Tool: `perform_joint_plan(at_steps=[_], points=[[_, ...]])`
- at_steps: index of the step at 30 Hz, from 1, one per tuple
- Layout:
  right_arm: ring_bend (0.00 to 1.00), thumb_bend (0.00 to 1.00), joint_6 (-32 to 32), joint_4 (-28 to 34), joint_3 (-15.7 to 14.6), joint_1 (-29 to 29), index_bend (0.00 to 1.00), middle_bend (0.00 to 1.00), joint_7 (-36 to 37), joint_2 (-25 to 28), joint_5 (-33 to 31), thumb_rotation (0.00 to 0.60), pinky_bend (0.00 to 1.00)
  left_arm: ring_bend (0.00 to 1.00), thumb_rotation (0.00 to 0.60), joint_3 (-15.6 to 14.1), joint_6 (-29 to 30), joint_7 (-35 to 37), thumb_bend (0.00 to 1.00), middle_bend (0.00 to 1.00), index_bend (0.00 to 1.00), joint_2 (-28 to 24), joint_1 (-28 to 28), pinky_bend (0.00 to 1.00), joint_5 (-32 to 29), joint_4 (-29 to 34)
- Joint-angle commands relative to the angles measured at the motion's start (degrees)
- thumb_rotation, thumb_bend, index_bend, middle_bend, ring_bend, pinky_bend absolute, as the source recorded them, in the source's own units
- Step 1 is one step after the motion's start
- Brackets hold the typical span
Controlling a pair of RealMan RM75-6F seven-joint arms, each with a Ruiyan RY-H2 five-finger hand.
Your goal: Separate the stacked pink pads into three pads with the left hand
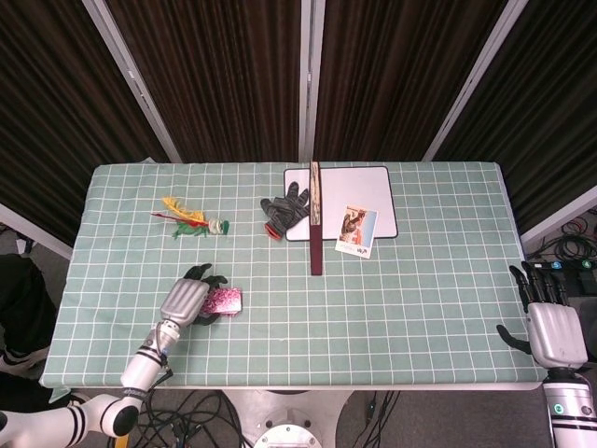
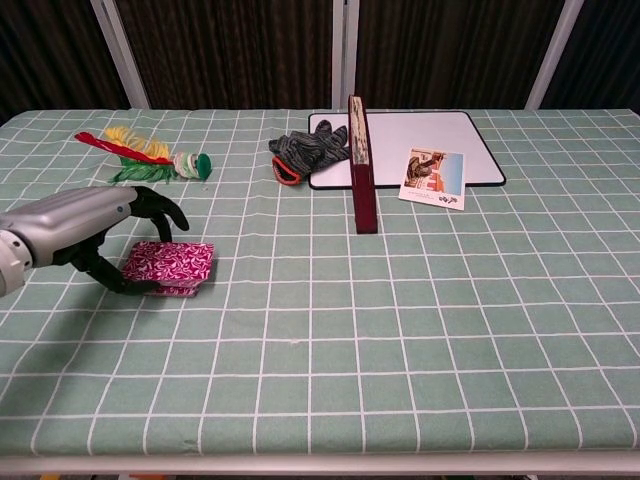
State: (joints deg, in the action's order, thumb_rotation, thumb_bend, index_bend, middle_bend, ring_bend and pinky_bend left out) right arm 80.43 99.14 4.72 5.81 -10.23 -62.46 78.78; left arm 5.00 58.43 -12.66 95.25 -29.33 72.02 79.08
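Pink pads (image 2: 168, 266): one stack, patterned, flat on the tabletop (image 2: 400, 330) near the front-left corner; top pad already lifting off the lower one.
Left hand (image 2: 85, 228): arched over the stack's left end, dark fingers curled down at its edges; whether it truly pinches, cannot tell.
Right hand (image 1: 552, 329): fingers spread, holding nothing, off the tabletop's front-right corner.
Technique, my read: catch only the top pad's edge, peel upward, set it aside on bare cloth, well apart.
Risk: whole stack lifts together.
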Motion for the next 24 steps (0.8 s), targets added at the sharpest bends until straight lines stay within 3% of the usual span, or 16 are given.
perform_joint_plan(at_steps=[1, 11, 20, 24], points=[[0.00, 0.11, 0.05, 0.09, -0.01, -0.01, 0.00, 0.00, -0.10, 0.02, -0.01, 0.600, 0.00, 0.07, 0.600, -0.01, -0.02, 0.32, 0.27, 0.39, 0.28, -0.18, 0.04, 0.13, -0.09, 0.07], [0.00, 0.11, 0.19, 0.44, -0.02, -0.02, 0.00, 0.00, -0.63, 0.07, -0.16, 0.600, 0.00, 0.07, 0.600, 0.43, 0.41, 3.05, 0.27, 0.40, 0.32, -0.63, 0.14, 0.13, 0.26, 0.16], [0.00, 0.11, 0.25, 1.09, -0.03, 0.11, 0.00, 0.00, -1.76, -0.03, -0.23, 0.600, 0.00, 0.07, 0.600, 2.92, 3.17, 7.59, 0.28, 0.40, 0.32, -2.40, 0.70, 0.13, 0.56, -0.54], [0.00, 0.11, 0.58, 1.80, -0.02, 0.18, 0.00, 0.00, -2.77, -0.17, 0.02, 0.600, 0.00, 0.07, 0.600, 4.83, 3.35, 10.60, 0.28, 0.41, 0.32, -2.71, 0.51, 0.13, -0.45, -4.20]])
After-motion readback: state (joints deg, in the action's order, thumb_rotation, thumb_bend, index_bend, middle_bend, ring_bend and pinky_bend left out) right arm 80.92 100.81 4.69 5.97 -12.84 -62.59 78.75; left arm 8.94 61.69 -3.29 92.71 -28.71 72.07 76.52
